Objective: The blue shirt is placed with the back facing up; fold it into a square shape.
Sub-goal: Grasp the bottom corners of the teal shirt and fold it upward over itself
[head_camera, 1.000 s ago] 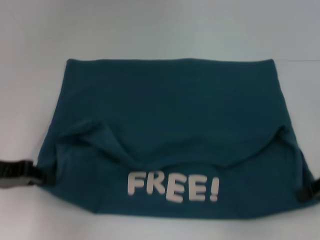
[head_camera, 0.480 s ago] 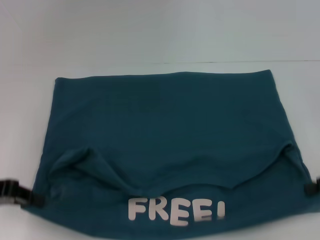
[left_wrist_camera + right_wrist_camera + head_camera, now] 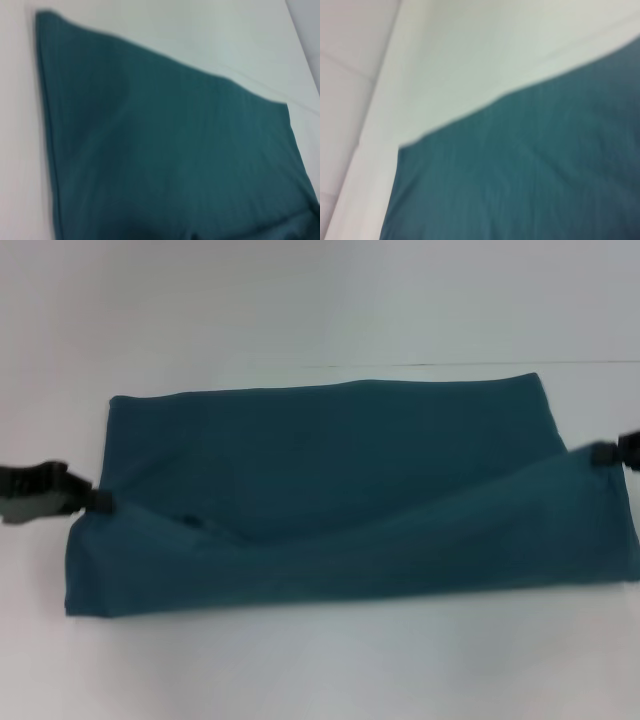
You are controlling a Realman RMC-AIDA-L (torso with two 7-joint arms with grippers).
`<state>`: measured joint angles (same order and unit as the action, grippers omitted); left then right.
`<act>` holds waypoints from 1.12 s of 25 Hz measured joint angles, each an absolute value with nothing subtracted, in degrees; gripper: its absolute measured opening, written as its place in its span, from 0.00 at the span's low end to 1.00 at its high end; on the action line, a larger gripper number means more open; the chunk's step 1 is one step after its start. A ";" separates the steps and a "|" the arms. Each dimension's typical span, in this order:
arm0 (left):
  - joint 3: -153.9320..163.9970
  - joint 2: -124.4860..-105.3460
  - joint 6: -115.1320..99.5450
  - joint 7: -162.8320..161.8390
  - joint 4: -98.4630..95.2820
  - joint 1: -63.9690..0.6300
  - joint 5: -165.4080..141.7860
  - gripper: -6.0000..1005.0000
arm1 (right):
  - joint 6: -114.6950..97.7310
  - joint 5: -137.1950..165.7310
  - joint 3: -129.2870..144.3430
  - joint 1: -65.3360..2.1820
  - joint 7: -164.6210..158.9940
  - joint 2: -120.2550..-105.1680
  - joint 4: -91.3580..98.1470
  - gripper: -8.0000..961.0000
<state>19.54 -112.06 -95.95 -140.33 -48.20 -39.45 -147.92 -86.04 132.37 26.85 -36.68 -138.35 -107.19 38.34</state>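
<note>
The blue shirt (image 3: 340,490) lies as a wide teal band across the white table, its near part doubled over the rest so only plain cloth shows. My left gripper (image 3: 98,502) is shut on the shirt's left corner of the folded layer. At the right edge of the head view, my right gripper (image 3: 603,454) is shut on the right corner, held slightly farther back. Both wrist views show white table and teal cloth, the blue shirt (image 3: 170,165) in the left one and the blue shirt (image 3: 530,175) in the right one; no fingers show there.
The white table (image 3: 320,660) extends in front of and behind the shirt. A table edge or seam (image 3: 440,364) runs across the far side. A pale wall or floor strip (image 3: 350,100) shows beyond the table in the right wrist view.
Both grippers carried the near edge of the shirt away from me, over the rest. The white lettering has turned under and no longer shows. The shirt is now a narrower band.
</note>
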 joint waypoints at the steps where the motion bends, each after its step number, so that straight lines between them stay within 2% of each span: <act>1: 19.57 -112.06 -94.42 -140.52 -47.44 -40.37 -147.91 0.03 | -83.83 132.29 27.15 -36.97 -138.84 -107.45 38.34 0.06; 6: 19.65 -112.15 -85.92 -141.03 -43.26 -43.83 -147.91 0.03 | -73.18 133.04 28.87 -38.44 -140.35 -108.65 37.95 0.06; 11: 19.74 -113.33 -73.92 -141.65 -38.84 -46.39 -147.94 0.03 | -63.62 132.84 30.40 -40.21 -140.20 -111.24 37.80 0.06; 16: 20.34 -114.21 -67.41 -142.62 -37.26 -47.03 -148.02 0.03 | -56.41 132.65 31.58 -42.96 -139.97 -113.15 37.71 0.07; 20: 20.52 -114.92 -64.53 -143.03 -37.51 -47.06 -147.81 0.03 | -51.78 132.57 33.03 -45.36 -140.10 -114.05 37.70 0.07; 28: 20.67 -115.00 -60.64 -143.17 -37.58 -47.31 -144.98 0.03 | -42.91 132.52 35.02 -49.16 -140.05 -115.30 36.44 0.07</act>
<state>20.67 -115.00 -60.64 -143.17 -37.58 -47.31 -144.98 -42.91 132.52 35.02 -49.15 -140.05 -115.30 36.44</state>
